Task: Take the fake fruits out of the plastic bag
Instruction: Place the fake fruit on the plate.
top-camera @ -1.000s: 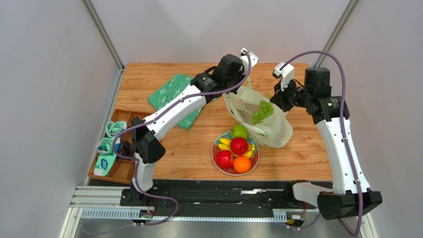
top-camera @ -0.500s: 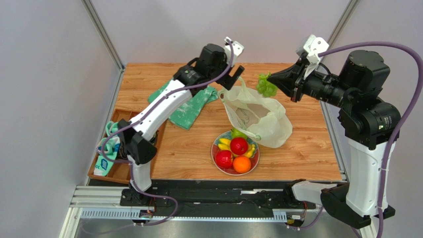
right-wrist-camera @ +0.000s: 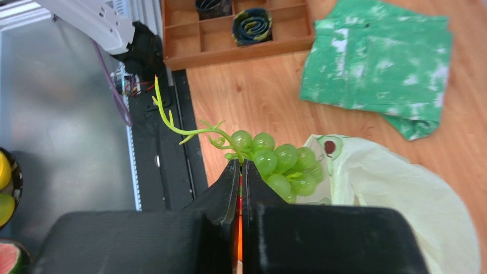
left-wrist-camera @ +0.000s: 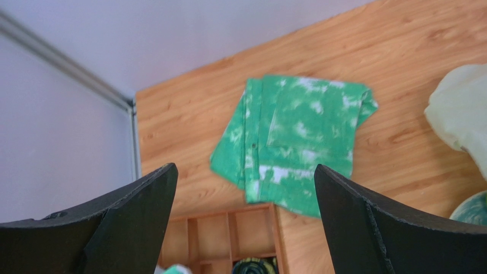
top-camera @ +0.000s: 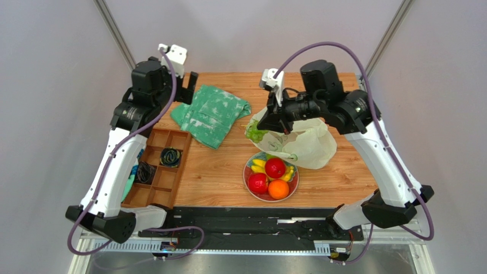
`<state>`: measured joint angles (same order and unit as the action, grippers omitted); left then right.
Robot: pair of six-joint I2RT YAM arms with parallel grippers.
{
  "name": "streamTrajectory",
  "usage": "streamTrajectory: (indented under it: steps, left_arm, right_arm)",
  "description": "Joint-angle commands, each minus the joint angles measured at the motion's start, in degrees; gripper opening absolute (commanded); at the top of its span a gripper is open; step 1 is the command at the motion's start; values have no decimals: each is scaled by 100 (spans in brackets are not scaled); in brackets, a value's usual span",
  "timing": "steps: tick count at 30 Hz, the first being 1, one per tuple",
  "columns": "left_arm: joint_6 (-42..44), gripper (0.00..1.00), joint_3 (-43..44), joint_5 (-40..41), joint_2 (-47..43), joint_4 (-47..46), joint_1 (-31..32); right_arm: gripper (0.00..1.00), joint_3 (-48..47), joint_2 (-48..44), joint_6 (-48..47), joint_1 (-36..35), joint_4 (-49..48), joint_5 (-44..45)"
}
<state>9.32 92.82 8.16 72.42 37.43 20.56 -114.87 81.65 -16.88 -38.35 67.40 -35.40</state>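
Now | wooden table [top-camera: 343,171], grey walls [top-camera: 240,28] | left hand [left-wrist-camera: 244,177] spread | right hand [right-wrist-camera: 240,171] pinching grapes [right-wrist-camera: 283,168]

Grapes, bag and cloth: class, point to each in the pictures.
Grapes [right-wrist-camera: 281,165], right wrist view, middle of the cluster.
Bag [top-camera: 313,147], top view, its crinkled side.
Cloth [left-wrist-camera: 297,134], left wrist view, middle of the fold.

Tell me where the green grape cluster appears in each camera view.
Top external: grape cluster near the centre, at the plastic bag's left edge.
Left wrist: not in view.
Right wrist: centre, at the tips of the shut right fingers.
Shared landmark: green-and-white cloth.
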Motion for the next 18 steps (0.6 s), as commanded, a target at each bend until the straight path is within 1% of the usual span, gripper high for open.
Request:
streamTrajectory:
  steps: [1, 4, 7, 12, 16, 18]
  left_arm:
    - [-299, 97, -448, -1348, -736, 203, -822]
    - [-378, 97, -729, -2079, -1176, 300, -1324]
    - [-536, 97, -1002, -2441, -1572, 318, -1755]
    - [-721, 97, -1388, -2750, -2099, 370, -2222]
    - [-861, 97, -1521, -3030, -2259, 388, -2477]
    - [-906, 98, -1547, -3136, -2276, 397, -2582]
  right_arm:
    - [0, 245, 158, -200, -120, -69, -152]
    - [0, 508, 264, -534, -103, -86, -99]
    - [0, 938, 264, -737, -111, -227, -64]
    - [0, 1300, 229, -650, -111, -437, -143]
    - [0, 1634, 194, -605, -103, -631, -82]
    - [0, 1950, 167, -605, -120, -797, 6]
